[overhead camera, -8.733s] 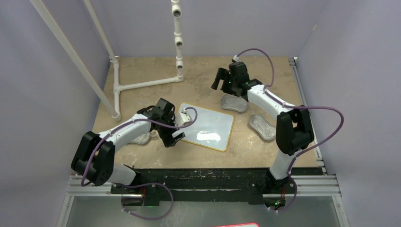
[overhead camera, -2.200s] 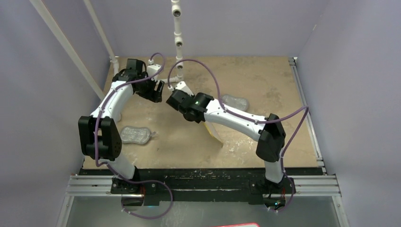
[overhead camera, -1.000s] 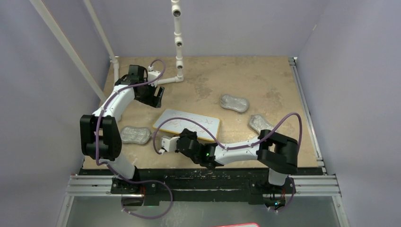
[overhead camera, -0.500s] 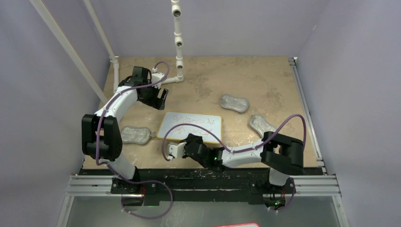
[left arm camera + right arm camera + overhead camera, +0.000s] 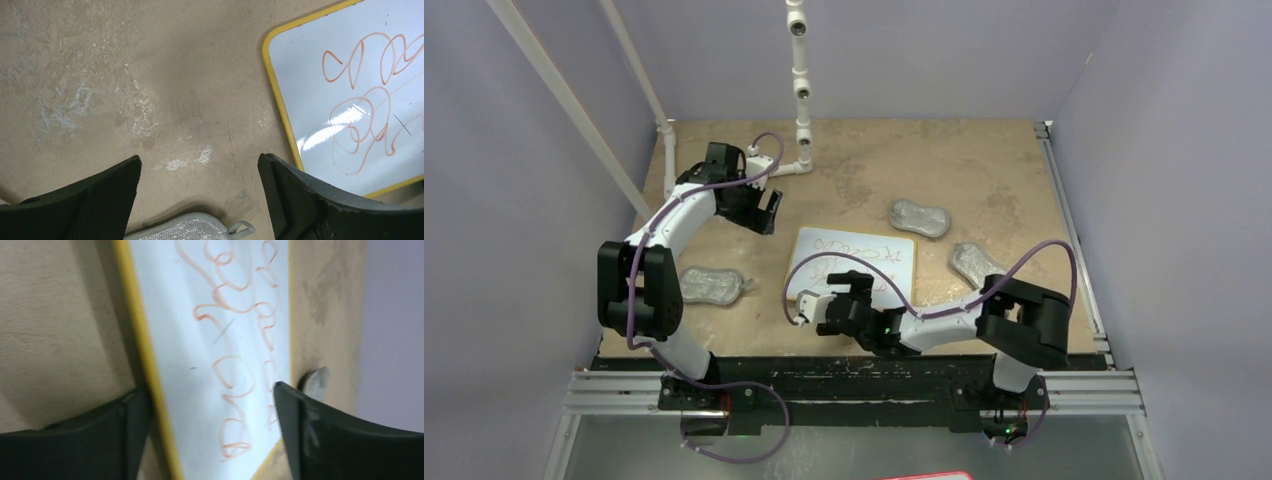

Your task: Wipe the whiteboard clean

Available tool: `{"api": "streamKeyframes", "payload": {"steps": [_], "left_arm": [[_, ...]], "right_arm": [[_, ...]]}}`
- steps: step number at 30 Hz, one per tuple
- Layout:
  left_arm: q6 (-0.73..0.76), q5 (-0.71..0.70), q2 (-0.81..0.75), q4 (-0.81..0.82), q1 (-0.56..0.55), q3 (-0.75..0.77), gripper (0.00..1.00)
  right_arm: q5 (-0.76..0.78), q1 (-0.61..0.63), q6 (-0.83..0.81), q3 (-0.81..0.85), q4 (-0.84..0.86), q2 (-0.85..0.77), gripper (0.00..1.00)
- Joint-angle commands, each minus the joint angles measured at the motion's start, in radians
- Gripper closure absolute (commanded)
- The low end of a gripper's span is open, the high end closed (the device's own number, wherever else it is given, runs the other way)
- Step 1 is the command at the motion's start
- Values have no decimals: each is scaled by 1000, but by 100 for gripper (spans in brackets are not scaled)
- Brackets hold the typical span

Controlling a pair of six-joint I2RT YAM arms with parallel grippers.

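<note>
At table [image 5: 1004, 170] centre the whiteboard [image 5: 869, 262] lay scribbled, nothing wiped, with left gripper [image 5: 769, 212] at ten o'clock and right gripper [image 5: 849, 288] at six both spread empty.

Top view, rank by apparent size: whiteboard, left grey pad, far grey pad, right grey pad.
1. Yellow-rimmed rectangular whiteboard with red scribbles, clearly largest.
2. Left grey oval cloth pad, far pad, right pad: look alike, unranked.
</note>
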Motion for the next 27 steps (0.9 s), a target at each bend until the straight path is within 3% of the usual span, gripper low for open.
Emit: {"api": "streamKeyframes", "payload": {"steps": [1,7,11,13,16,21,27], "left_arm": [[-11,27,-38,16,-7,-15,11],[-6,39,-66,4,-14,-18,6],[-12,36,-95,-3,-16,-5,3],[-15,40,-103,-7,-16,2,1],[-23,40,-108,-1,-18,0,1],[-29,47,-112,33,-18,-27,1],[-23,45,-124,66,-25,-54,1]], "right_arm": [[-74,-6,123,26,-146,-44,2],[-105,-59,246,120,-155,-266,1],[-259,-287,507,276,-216,-359,1],[-247,-394,659,350,-265,-354,1],[-262,-525,755,463,-345,-282,1],[-408,-742,928,741,-667,0,3],[-502,-795,970,796,-746,156,22]]}}
